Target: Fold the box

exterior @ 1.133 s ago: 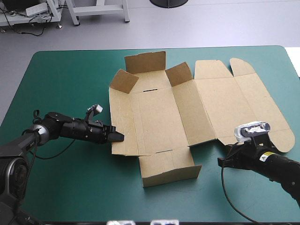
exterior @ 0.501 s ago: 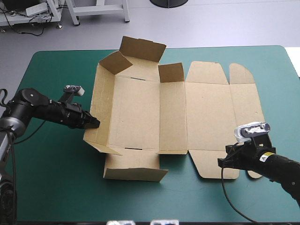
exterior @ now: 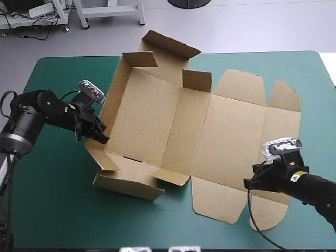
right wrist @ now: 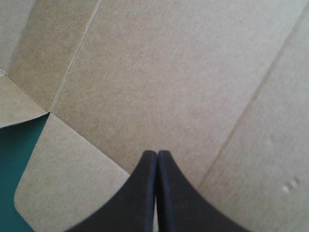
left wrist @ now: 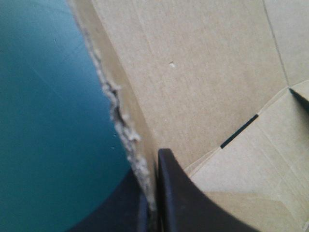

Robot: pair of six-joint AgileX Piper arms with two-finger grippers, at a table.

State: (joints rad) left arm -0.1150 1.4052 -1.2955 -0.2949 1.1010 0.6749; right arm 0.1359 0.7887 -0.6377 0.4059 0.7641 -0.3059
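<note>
The brown box (exterior: 226,131) lies spread across the table, turned at a slant. Its left half has walls and flaps raised, and its lid lies flat to the right. My left gripper (exterior: 102,137) is shut on the raised left wall (left wrist: 193,82), whose torn edge runs between the black fingers (left wrist: 178,193). My right gripper (exterior: 248,184) is shut and sits over the lid's near right part. In the right wrist view its fingers meet in one arch (right wrist: 157,164) with flat board (right wrist: 183,72) ahead of them.
The box's far flap (exterior: 170,47) stands up past the table's far edge. Teal-green cover (exterior: 52,199) shows at the front left and along the front edge. A corner of cover (right wrist: 14,145) shows beside the lid's rounded tab.
My left gripper has pulled back toward the far left, dragging the box leftward and turning it. The lid slid in under the right gripper, which stayed in place.
</note>
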